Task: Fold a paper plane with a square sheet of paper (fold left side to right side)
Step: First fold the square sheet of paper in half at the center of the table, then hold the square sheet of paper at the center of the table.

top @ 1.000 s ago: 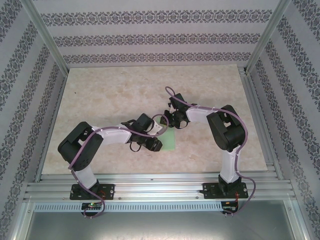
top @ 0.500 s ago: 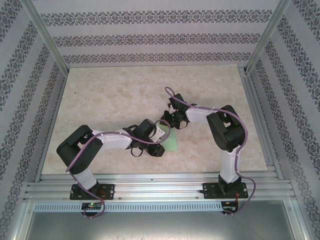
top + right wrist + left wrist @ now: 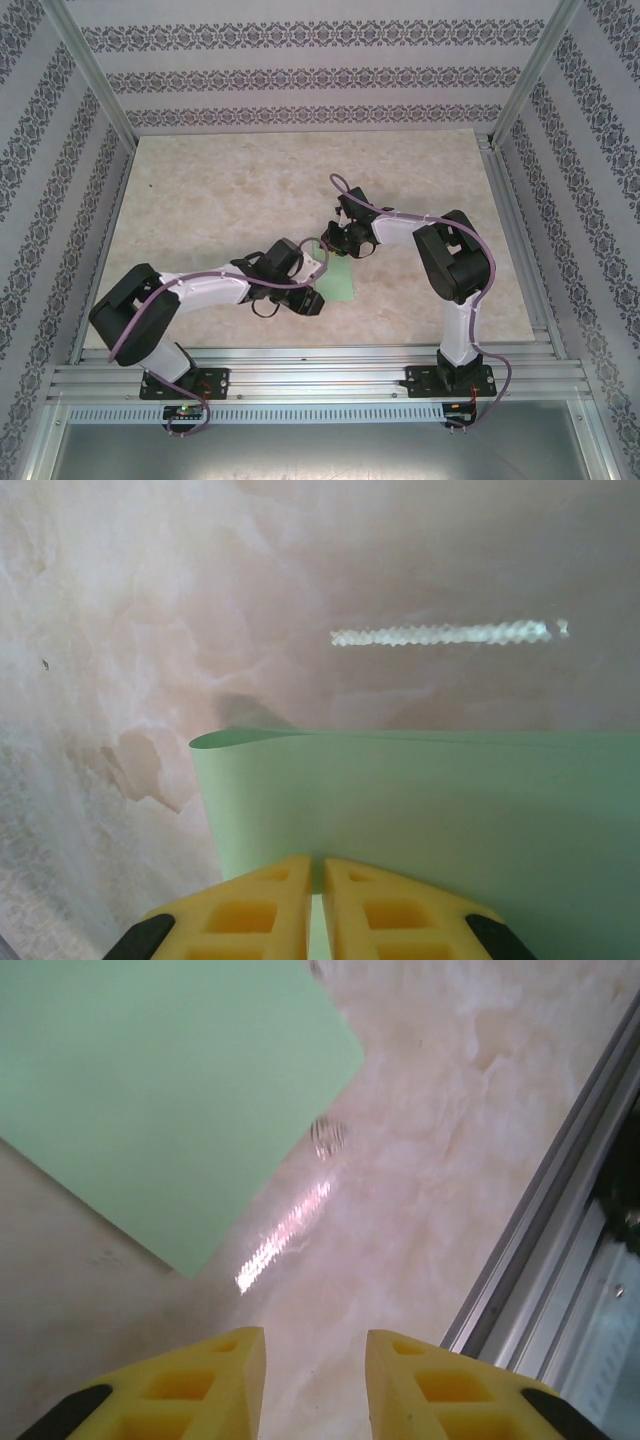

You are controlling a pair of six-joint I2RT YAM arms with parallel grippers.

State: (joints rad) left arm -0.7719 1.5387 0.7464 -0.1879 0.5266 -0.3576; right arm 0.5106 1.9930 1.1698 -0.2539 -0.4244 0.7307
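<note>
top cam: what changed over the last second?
The elbow of the left arm swung out left, back toward the near rail. The left gripper remains open and empty near the thin light green paper sheet. Unchanged: right gripper stays shut on the sheet's edge, but the sheet's near end has shifted slightly to the right.

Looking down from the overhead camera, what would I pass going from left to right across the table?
Left arm's elbow → left gripper → green sheet of paper → right arm's elbow.
</note>
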